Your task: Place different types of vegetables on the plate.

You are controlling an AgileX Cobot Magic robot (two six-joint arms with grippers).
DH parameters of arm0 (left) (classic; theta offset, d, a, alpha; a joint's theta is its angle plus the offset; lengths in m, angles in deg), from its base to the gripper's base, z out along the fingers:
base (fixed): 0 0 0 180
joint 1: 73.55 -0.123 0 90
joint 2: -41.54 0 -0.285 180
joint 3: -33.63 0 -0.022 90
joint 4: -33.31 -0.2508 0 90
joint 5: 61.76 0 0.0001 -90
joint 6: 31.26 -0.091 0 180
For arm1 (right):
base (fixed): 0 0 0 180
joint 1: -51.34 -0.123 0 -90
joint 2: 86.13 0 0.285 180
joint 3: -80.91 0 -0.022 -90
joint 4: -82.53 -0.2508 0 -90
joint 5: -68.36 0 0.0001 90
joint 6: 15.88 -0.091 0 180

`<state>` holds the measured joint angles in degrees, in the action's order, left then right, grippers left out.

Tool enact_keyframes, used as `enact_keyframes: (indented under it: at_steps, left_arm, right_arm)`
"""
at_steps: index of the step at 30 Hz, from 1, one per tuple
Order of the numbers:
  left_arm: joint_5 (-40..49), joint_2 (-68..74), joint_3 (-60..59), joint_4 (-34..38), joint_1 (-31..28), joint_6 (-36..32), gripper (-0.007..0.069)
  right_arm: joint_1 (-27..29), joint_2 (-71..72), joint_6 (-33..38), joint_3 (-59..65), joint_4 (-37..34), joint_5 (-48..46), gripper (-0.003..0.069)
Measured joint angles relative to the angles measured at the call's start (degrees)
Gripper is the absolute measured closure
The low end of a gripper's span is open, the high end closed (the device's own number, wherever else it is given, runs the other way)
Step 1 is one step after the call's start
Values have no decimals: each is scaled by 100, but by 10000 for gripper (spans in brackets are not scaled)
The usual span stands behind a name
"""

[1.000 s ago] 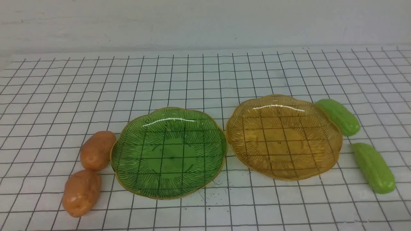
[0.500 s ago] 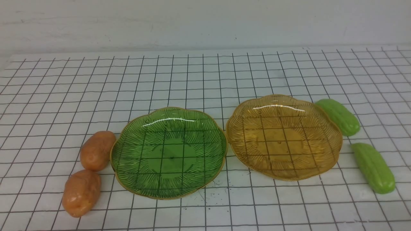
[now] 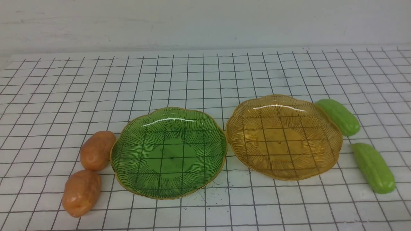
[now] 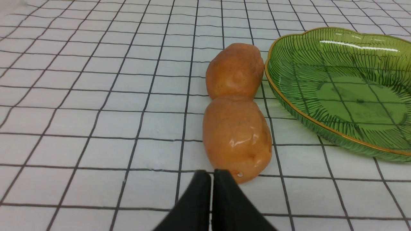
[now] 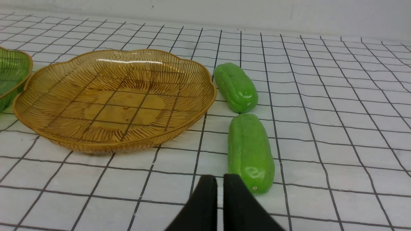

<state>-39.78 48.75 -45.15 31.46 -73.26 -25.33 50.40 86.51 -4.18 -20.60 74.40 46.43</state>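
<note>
Lying on the robot's left in the front view, the far potato (image 3: 97, 150) and near potato (image 3: 81, 192) sit end to end, the far one against the rim of the green plate (image 3: 138, 141). The far cucumber (image 3: 337, 116) and near cucumber (image 3: 373, 167) lie right of the amber plate (image 3: 250, 122). Both plates hold nothing, and neither arm shows.

In the left wrist view, the left gripper (image 4: 212, 179) has its fingers pressed together, holding nothing, at the near potato's end.

In the right wrist view, the right gripper (image 5: 220, 183) is likewise closed and empty beside the near cucumber.

All 4 vegetables look like light, hard, glossy plastic and are likely slippery, so I would pinch each across its middle. A white gridded cloth (image 3: 192, 77) covers the flat table, with a plain wall (image 3: 205, 22) behind.
</note>
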Motion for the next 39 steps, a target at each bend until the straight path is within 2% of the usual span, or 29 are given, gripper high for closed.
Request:
enact_keyframes:
  at_steps: [24,26,27,28,29,30,31,32,33,34,35,37,39]
  left_arm:
    - [0,0,0,-62,0,15,632]
    - [-39,0,0,407,0,355,632]
    - [-66,0,0,644,0,514,632]
    - [-126,0,-6,1243,0,821,632]
    - [-142,0,-6,1359,0,957,632]
    - [-191,0,-6,2366,0,1463,632]
    - [-199,0,-6,2629,0,1604,632]
    - [-263,0,-6,3645,0,2170,632]
    - [-271,0,-6,3765,0,2219,632]
    - [-301,0,-6,4720,0,2505,632]
    - [-301,0,-6,4896,0,2550,632]
    - [-361,0,-6,5579,0,2635,632]
    - [-539,0,-6,5827,0,2494,632]
  right_arm:
    - [0,0,5,0,0,0,633]
    - [0,0,-23,0,-111,20,633]
    - [0,0,-125,0,-282,22,633]
    - [0,0,-298,6,-611,50,633]
    - [0,0,-341,12,-775,57,633]
    - [0,0,-661,25,-1422,114,633]
    - [0,0,-751,25,-1522,125,633]
    - [0,0,-1128,39,-2517,203,633]
    - [0,0,-1169,39,-2517,212,633]
    - [0,0,-1404,39,-3333,330,633]
    - [0,0,-1438,39,-3418,339,633]
    - [0,0,-1576,39,-4224,416,633]
    - [0,0,-1621,39,-4561,527,633]
